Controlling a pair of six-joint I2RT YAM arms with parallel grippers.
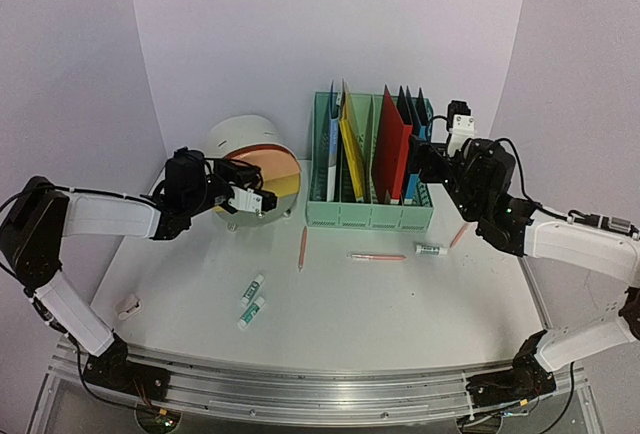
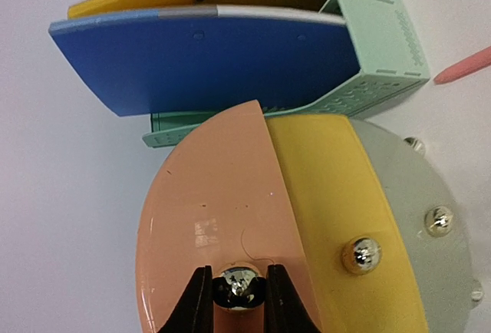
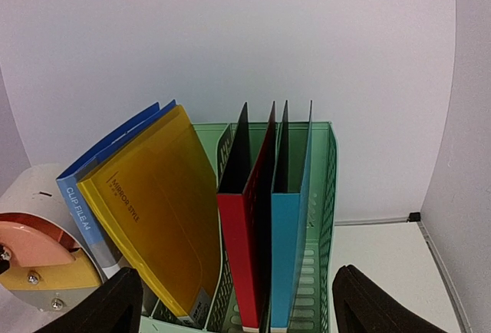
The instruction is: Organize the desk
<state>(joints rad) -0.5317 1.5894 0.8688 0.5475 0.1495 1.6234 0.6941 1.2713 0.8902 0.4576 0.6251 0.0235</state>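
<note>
Seen from above, the desk (image 1: pixel 350 304) lies beneath both arms, its long axis running left to right and its rail nearest them. Only the left wrist view shows the left gripper (image 2: pixel 239 287) pinched onto the silver knob (image 2: pixel 239 279) of the orange drawer front (image 2: pixel 222 210). The right wrist view shows the right gripper (image 3: pixel 236 272) spread wide and holding nothing, facing the green file rack (image 3: pixel 322 195), whose base is cut off. A small white object (image 1: pixel 128 304) at far left is too small to identify.

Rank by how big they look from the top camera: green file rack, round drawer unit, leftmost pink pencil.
1. green file rack
2. round drawer unit
3. leftmost pink pencil, clearly the smallest
</note>
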